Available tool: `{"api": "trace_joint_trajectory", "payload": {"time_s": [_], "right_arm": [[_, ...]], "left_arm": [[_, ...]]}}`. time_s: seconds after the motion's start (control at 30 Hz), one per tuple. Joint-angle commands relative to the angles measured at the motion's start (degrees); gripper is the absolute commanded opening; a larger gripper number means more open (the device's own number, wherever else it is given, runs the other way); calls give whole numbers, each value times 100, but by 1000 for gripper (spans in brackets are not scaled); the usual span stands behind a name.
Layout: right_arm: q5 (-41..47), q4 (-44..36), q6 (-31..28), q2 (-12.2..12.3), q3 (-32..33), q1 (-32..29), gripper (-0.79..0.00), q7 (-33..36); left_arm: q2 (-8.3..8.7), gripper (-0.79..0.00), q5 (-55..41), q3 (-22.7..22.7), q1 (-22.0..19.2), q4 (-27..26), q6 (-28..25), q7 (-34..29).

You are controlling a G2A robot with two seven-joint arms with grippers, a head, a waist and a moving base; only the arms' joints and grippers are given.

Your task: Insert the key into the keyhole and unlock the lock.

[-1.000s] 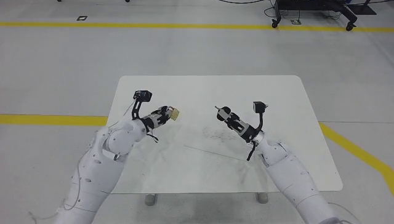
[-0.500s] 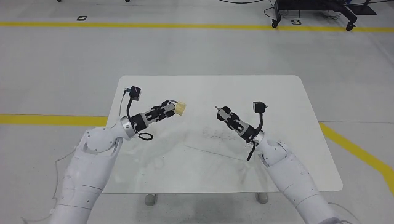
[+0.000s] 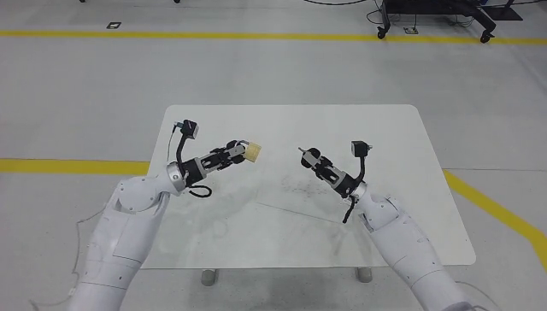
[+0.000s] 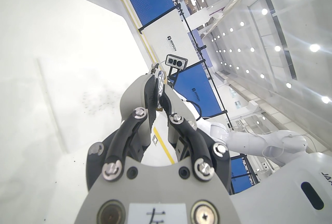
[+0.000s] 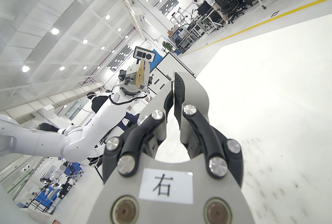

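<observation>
**Lock swung out to meet the key, gap not yet closed**

The lock [image 3: 251, 149] was the story here. Over the last second it had lifted and pushed out toward the middle of the table, and in the final half-second it barely crept on. It hung in the air above the table [image 3: 385, 132], brass body pointed across at the other arm. From the right wrist view its keyhole [image 5: 140, 77] faced that camera nearly square on. The left gripper [image 3: 240, 151] was clamped on the lock, and that arm's wrist had rolled over as it stretched out.

Opposite, the key [image 3: 300, 149] showed as a thin sliver sticking out of the right gripper [image 3: 307, 155], aimed back at the lock. The fingers there were pressed together on it, pads meeting tight in the right wrist view. That arm had not budged through the whole second. Lock and key were near each other but apart, with the table beneath the gap.

What it meant: the presenting move looked done, and the lock was held up as a target. Insertion had not begun. By my reading the next job fell to the right arm, to carry the key's tip across and line it up with the slot. With both pieces held in mid-air, a small tilt error could have sent the tip skidding off the brass face.
</observation>
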Motion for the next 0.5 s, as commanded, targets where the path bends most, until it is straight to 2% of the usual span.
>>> {"api": "trace_joint_trajectory", "payload": {"time_s": [0.0, 0.23, 0.33, 0.47], "right_arm": [[0, 0, 0, 0, 0, 0, -785, 0], [16, 16, 42, -2, -6, -17, -785, -2], [421, 210, 252, -50, -225, 40, -785, 362], [858, 269, 60, -125, -487, 331, -785, 812]], "left_arm": [[18, -785, 191, -20, 14, -42, -144, 47], [20, -785, 234, -20, 50, -41, -118, 123], [10, -785, -126, 14, 90, -5, 277, 136], [25, -785, -129, 55, 40, 42, 597, 0]]}}
